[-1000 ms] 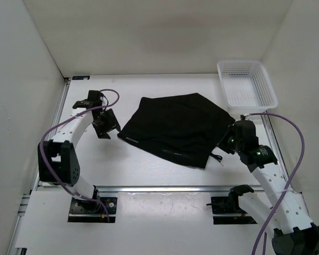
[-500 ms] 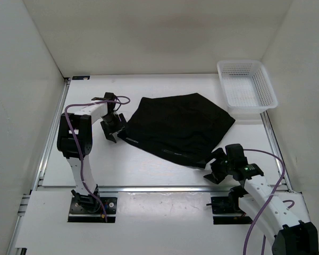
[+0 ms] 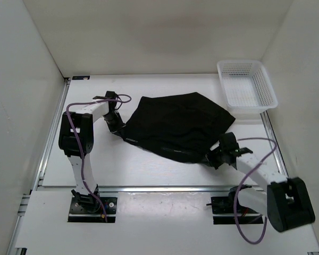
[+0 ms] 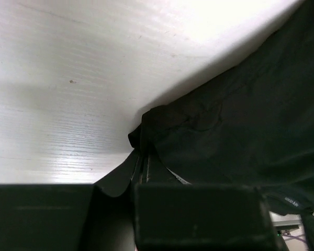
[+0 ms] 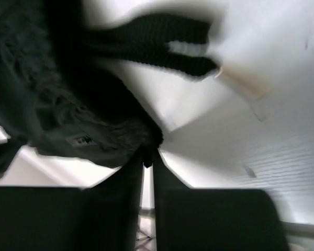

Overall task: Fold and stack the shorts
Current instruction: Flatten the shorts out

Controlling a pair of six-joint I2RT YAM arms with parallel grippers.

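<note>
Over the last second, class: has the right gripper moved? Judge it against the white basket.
Yes. The right gripper has moved away from the white basket, nearer the arm bases and leftward, to the near right corner of the shorts.

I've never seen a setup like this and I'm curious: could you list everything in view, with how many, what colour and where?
table: one, white, under everything
shorts: one pair, black, lying rumpled across the middle of the table
basket: one, white mesh, empty, far right corner of the table
cables: two, purple, one looping along each arm
left arm: one, white and black, reaching to the shorts' left corner
right arm: one, white and black, reaching to the shorts' near right edge
left gripper: one, black, shut on the shorts
right gripper: one, black, shut on the shorts
</note>
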